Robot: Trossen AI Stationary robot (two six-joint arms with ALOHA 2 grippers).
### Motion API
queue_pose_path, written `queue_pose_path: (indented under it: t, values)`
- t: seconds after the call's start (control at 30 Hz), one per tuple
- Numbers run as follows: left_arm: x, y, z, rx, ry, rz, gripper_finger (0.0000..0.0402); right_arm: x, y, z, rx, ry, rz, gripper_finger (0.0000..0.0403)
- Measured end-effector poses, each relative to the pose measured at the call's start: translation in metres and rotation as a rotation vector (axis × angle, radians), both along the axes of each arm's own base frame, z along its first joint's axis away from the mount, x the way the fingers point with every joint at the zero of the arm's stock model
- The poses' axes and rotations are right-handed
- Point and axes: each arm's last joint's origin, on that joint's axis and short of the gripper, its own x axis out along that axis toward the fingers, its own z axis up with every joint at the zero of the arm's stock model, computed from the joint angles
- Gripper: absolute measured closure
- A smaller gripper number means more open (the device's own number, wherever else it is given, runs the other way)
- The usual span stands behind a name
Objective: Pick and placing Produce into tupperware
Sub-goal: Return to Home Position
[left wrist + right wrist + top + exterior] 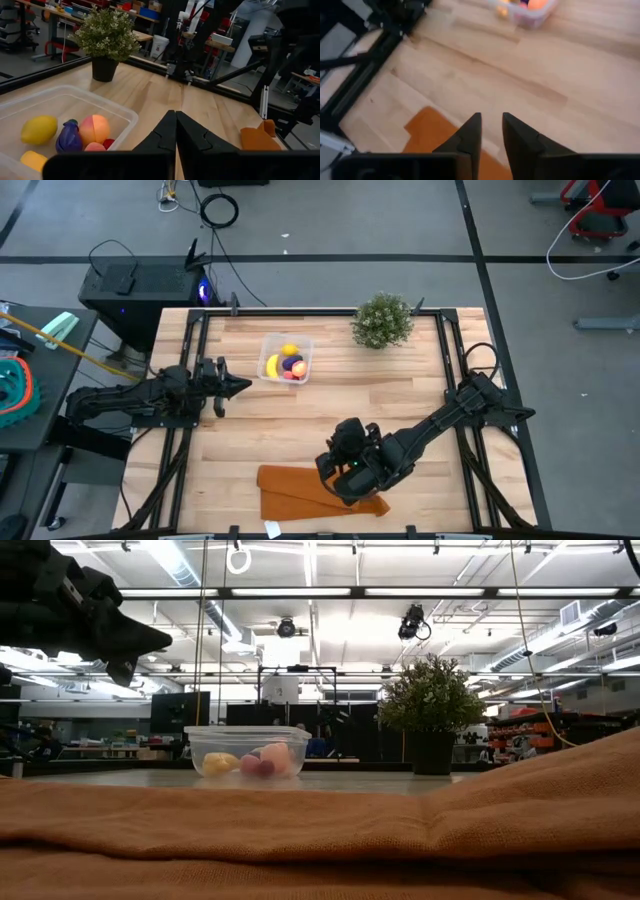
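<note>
The clear tupperware (286, 360) stands on the far middle of the table. It holds the produce: a yellow lemon (39, 129), a dark purple piece (69, 139), a red-peach round fruit (94, 128), a yellow banana (34, 160) and a tiny red piece (108, 143). My left gripper (245, 386) hovers shut just near-left of the container, also seen raised in the low view (160, 640). My right gripper (328, 466) hangs over the near middle of the table, its fingers (491, 120) a narrow gap apart with nothing between them, above the edge of the orange-brown cloth (300, 492).
A green bushy plant (383, 320) in a dark pot stands at the far edge, right of the container. The folded orange-brown cloth (320, 830) lies along the near edge and fills the low view's foreground. Black frame rails (360, 75) line the table's sides. Bare wood lies between container and cloth.
</note>
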Motion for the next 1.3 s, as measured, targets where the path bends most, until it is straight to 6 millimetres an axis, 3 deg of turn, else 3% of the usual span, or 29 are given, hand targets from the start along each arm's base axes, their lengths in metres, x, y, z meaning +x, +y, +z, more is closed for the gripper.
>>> queue_pose_path:
  t: [0.13,0.33,0.47,0.6,0.73,0.87,1.0,1.13,1.3]
  values:
    - [0.000,0.000,0.001,0.013,-0.014,0.001,0.0371,0.002,-0.006,0.004,-0.053,-0.036,-0.015,0.0386]
    - [0.000,0.000,0.003,0.016,-0.031,0.002,0.0355,0.010,-0.022,0.013,-0.135,-0.067,-0.027,0.0399]
    - [0.000,0.000,0.003,0.012,-0.034,0.001,0.0355,0.031,-0.036,0.021,-0.159,-0.128,0.032,0.0400]
    - [0.000,0.000,0.003,0.013,-0.038,0.001,0.0361,0.067,-0.054,0.041,-0.178,-0.260,0.299,0.0401]
    - [0.000,0.000,0.004,0.013,-0.040,0.001,0.0367,0.092,-0.094,0.053,-0.229,-0.339,0.543,0.0402]
    - [0.000,0.000,0.004,0.013,-0.041,0.001,0.0365,0.103,-0.141,0.059,-0.250,-0.370,0.729,0.0402]
    - [0.000,0.000,0.004,0.013,-0.042,0.001,0.0359,0.099,-0.185,0.073,-0.295,-0.404,0.853,0.0402]
    - [0.000,0.000,0.004,0.013,-0.041,0.001,0.0359,0.091,-0.234,0.090,-0.376,-0.457,0.869,0.0402]
    - [0.000,0.000,0.004,0.013,-0.042,0.001,0.0367,0.067,-0.285,0.132,-0.480,-0.672,0.812,0.0402]
